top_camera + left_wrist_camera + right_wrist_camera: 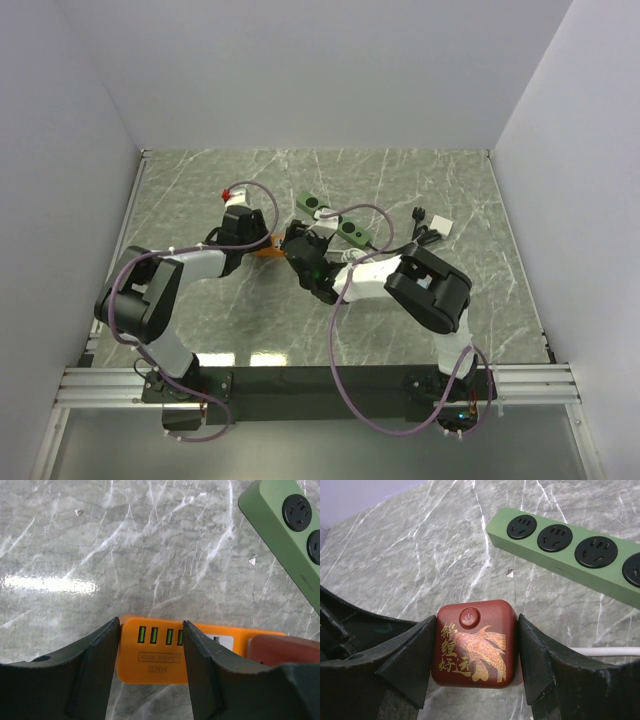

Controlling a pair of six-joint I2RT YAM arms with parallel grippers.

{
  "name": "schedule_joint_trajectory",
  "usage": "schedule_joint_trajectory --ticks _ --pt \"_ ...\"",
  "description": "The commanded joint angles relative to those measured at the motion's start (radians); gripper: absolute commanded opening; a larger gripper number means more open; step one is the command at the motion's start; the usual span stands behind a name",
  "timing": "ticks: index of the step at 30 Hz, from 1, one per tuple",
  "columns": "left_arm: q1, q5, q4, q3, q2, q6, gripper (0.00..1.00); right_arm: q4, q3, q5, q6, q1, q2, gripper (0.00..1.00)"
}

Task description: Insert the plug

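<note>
Found the cube plug (472,645) between the fingers of the right gripper (476,630) at one end of the socket block (150,667), the left gripper (151,630) astride its other end, the long power strip (570,550) behind both on the table (200,190).

My two arms, elbows bent, reaching inward
Left gripper (150,627) has its fingers apart; right gripper (476,630) has its fingers clamped tight

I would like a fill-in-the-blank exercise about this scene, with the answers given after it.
The right gripper is shut on a ____ plug cube. The power strip is ____. Under the left gripper, the orange socket block shows ____ green USB ports.
Answers: red; green; four.
</note>
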Motion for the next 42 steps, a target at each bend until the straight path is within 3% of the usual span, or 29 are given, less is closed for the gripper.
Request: schedule_joint_trajectory --ticks 1,19,42 --pt "-0.031 0.013 -0.074 0.019 0.043 0.024 0.57 -0.546 -0.148 -0.280 0.060 0.117 0.212 0.00" --pt "-0.046 -0.001 -0.086 0.029 0.054 0.029 0.54 -0.581 -0.139 -0.339 0.094 0.175 0.318 0.00" --pt "-0.047 -0.006 -0.100 0.042 0.063 0.040 0.53 -0.503 -0.203 -0.508 0.057 0.094 0.384 0.00"
